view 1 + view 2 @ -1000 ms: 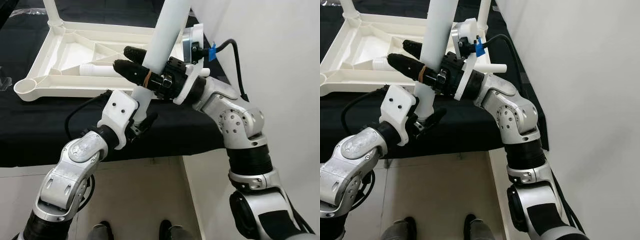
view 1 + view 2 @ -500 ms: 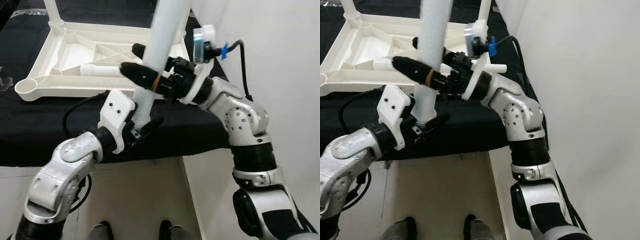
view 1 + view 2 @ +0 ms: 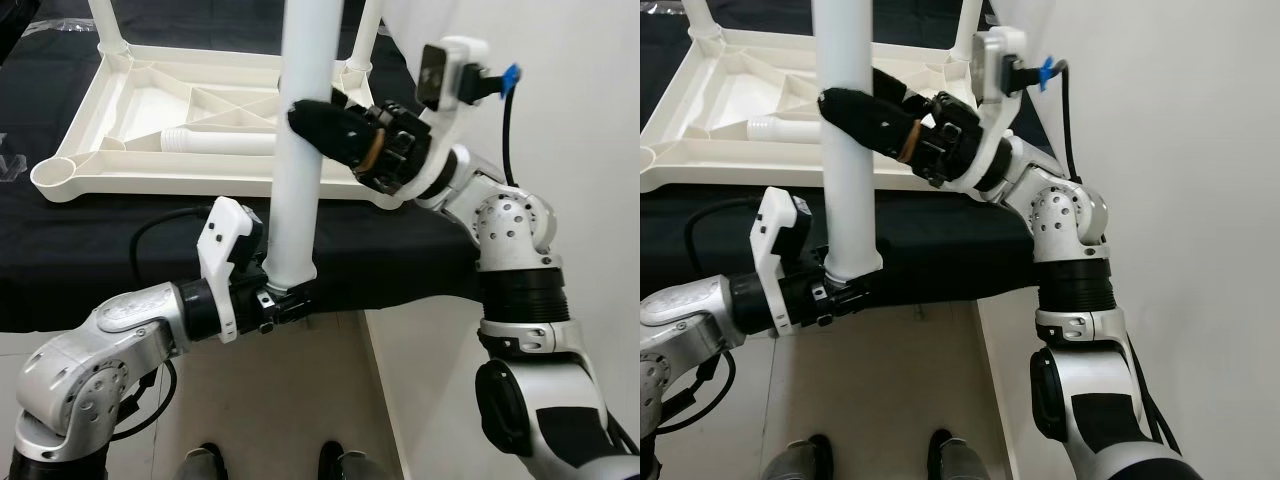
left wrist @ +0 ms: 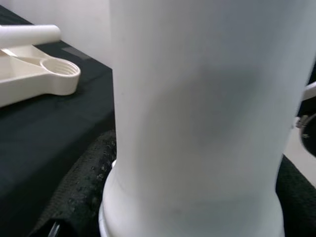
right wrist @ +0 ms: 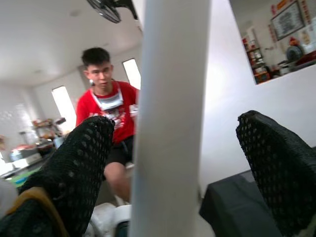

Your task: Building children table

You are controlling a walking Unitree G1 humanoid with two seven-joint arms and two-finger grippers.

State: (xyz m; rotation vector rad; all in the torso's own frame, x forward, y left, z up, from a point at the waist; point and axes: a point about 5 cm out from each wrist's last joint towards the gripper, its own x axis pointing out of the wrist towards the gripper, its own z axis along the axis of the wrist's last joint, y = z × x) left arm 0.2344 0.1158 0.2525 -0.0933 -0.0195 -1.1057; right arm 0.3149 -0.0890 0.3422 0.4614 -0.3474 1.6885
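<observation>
I hold a white table leg with both my grippers, and it stands almost straight up in front of me, just near the edge of the black table. My left gripper is closed tight around the bottom end of the leg, where the wider collar is. My right gripper is higher up — its black fingers sit on each side of the leg with a gap showing, so I think it is only guiding the leg, not squeezing it.

The white tabletop lies upside down on the black cloth, far from me and to the left. Two legs already stand in its far corners. One more leg lies flat inside it. The near left corner has an open round socket.

To do this step well, I think I should keep the leg straight, carry it over to an open socket, and line the end up right over the hole before I push or twist. If the leg tips, it could jam — so I would go slow. A person in a red shirt sits far off.
</observation>
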